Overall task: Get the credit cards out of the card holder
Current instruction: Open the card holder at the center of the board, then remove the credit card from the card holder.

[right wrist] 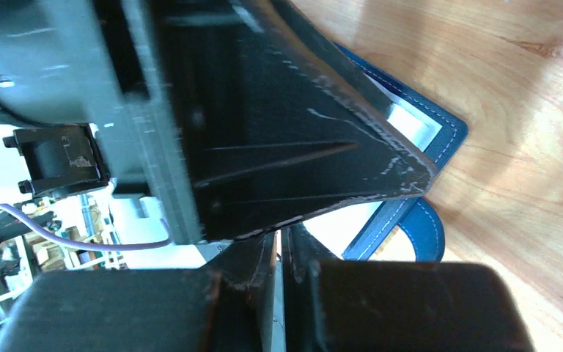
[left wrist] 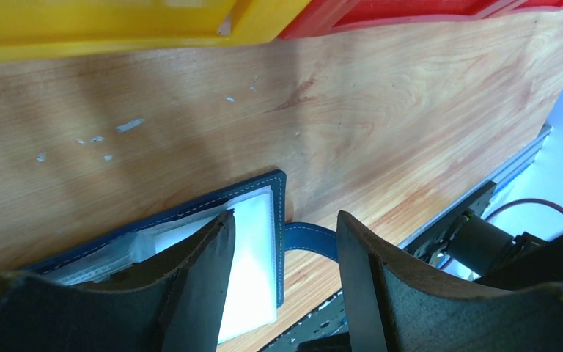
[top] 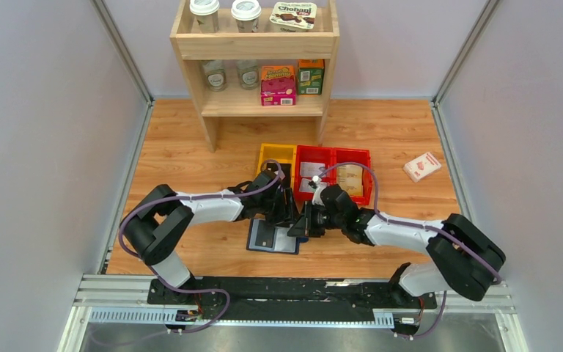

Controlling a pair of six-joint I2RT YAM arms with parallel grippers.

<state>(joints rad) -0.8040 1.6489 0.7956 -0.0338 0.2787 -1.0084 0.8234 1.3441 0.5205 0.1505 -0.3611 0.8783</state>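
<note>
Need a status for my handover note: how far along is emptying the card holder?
Done: the card holder lies open. In hand: the open left claw straddles its corner by the snap tab; the shut right claw is close beside, a grip on a card unclear. Left: one dark card seems still sleeved, and none shows loose on the table.

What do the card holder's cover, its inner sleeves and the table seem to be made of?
Card holder cover: likely leather or imitation leather, matte navy with pale stitching along the edge.
Sleeves: clear glossy plastic, showing glare.
Table: wood or wood-look laminate, visible grain, smooth.
</note>
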